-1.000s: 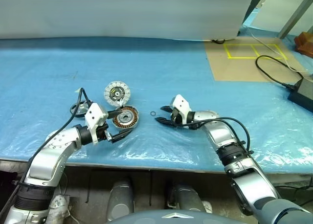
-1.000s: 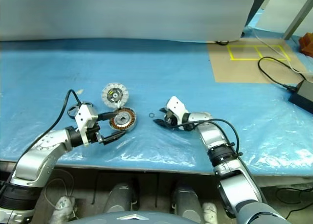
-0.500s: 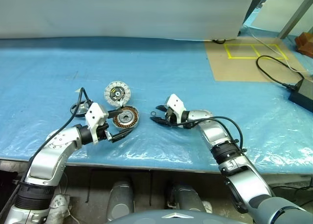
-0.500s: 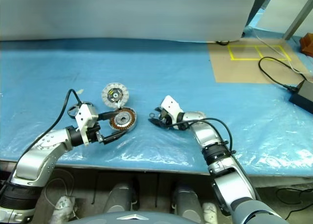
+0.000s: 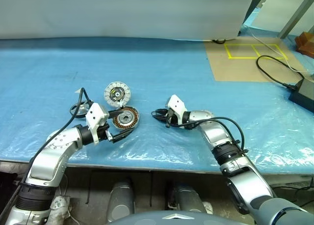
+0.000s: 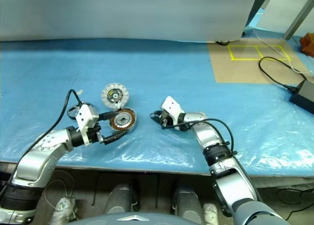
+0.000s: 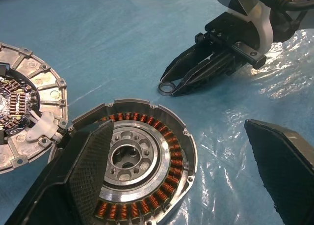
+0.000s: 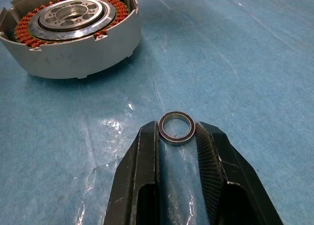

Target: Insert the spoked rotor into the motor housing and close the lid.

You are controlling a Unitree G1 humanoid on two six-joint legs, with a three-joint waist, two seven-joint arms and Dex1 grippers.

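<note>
The motor housing (image 5: 125,118), a round silver shell with copper windings, lies on the blue sheet. My left gripper (image 5: 122,126) stands open at its near side, one finger (image 7: 83,171) lying over its rim, the other finger (image 7: 284,156) well apart. Just behind the housing lies a silver disc with radial spokes and a dark centre, the lid by its look. To the right of the housing, my right gripper (image 8: 176,132) is shut on a small metal ring (image 8: 177,114) low over the sheet; the ring (image 7: 162,89) sits at its fingertips. The spoked rotor lies behind my left gripper.
A blue plastic sheet (image 5: 162,63) covers the table, whose front edge (image 5: 162,162) runs just below my arms. A brown board with yellow tape (image 5: 250,58) and a black cable with power brick (image 5: 301,92) lie at the back right. A white screen (image 5: 127,11) closes the back.
My right gripper moved left to the small ring lying on the sheet and closed its fingers on it. The left gripper and the housing stayed still.
</note>
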